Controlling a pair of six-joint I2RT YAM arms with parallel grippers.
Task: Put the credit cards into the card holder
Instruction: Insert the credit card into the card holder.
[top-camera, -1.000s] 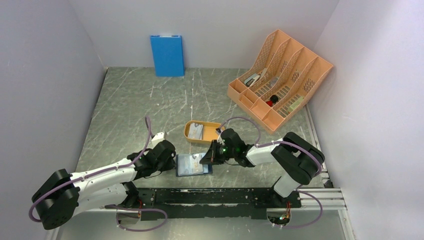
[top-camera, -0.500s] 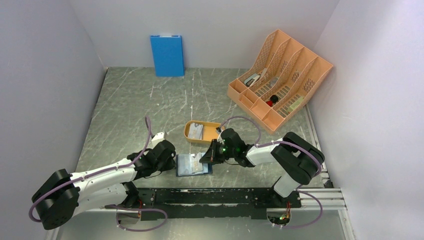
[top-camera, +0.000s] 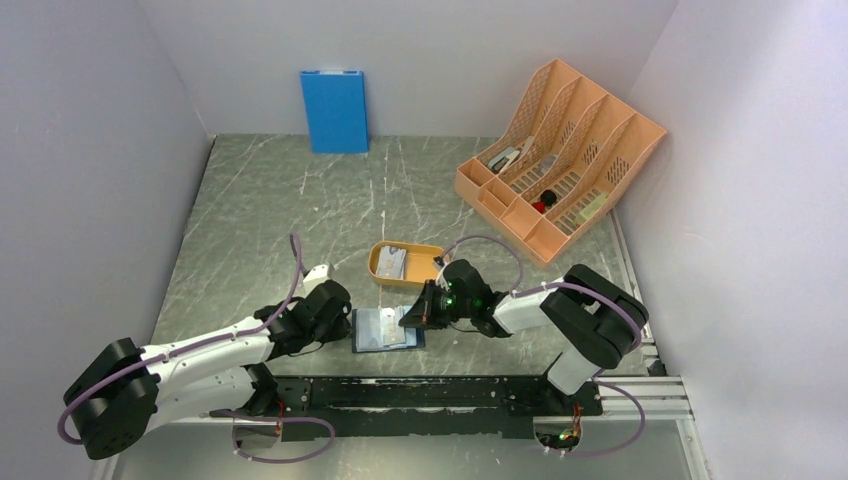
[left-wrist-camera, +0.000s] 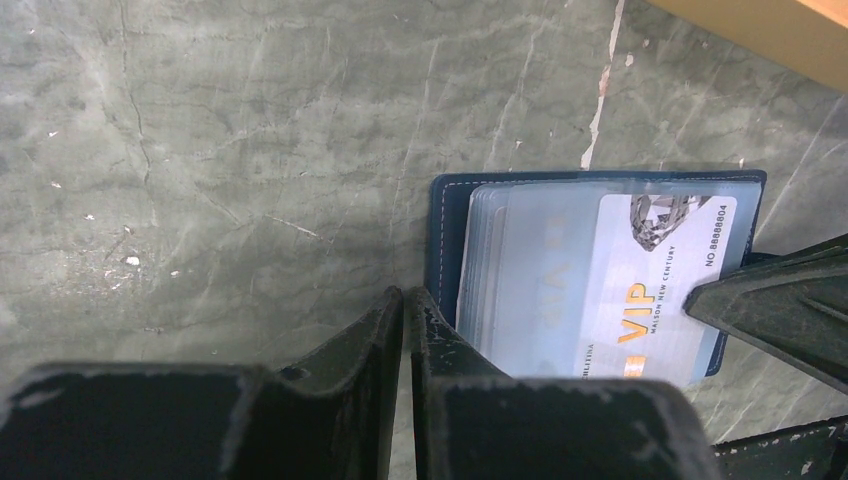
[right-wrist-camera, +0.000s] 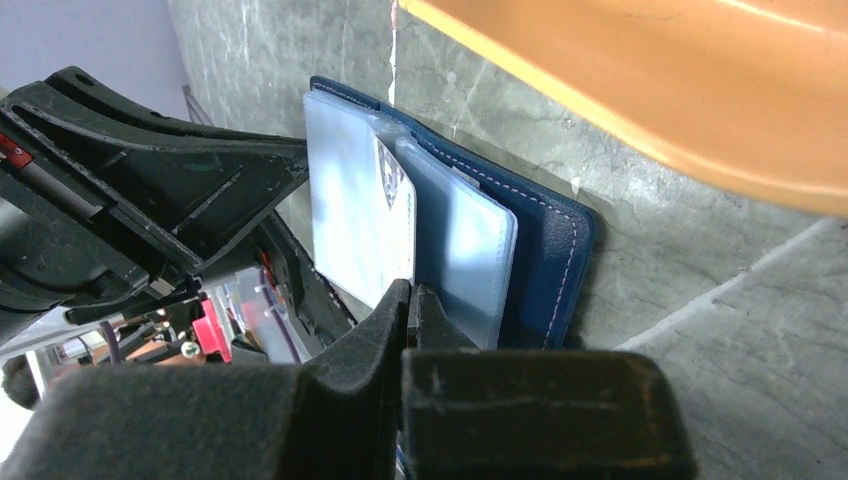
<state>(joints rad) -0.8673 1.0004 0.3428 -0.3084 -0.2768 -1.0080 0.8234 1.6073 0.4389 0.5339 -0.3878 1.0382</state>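
The navy card holder (top-camera: 372, 343) lies open on the table in front of the arm bases, clear pockets up (left-wrist-camera: 450, 230) (right-wrist-camera: 550, 260). A pale credit card (left-wrist-camera: 650, 280) printed "VIP" lies partly inside a clear pocket (right-wrist-camera: 397, 215). My right gripper (top-camera: 408, 316) (right-wrist-camera: 410, 290) is shut on that card's outer end. My left gripper (top-camera: 345, 325) (left-wrist-camera: 407, 295) is shut with nothing between its jaws, and its right finger rests on the holder's left edge. More credit cards (top-camera: 391, 262) lie in the orange tray (top-camera: 375, 262).
The orange tray (right-wrist-camera: 650, 90) sits just behind the holder. An orange file organiser (top-camera: 560, 160) stands at the back right. A blue panel (top-camera: 334, 110) leans on the back wall. A black rail (top-camera: 440, 392) runs along the near edge.
My right gripper has barely moved. The left arm and the holder have stayed put.
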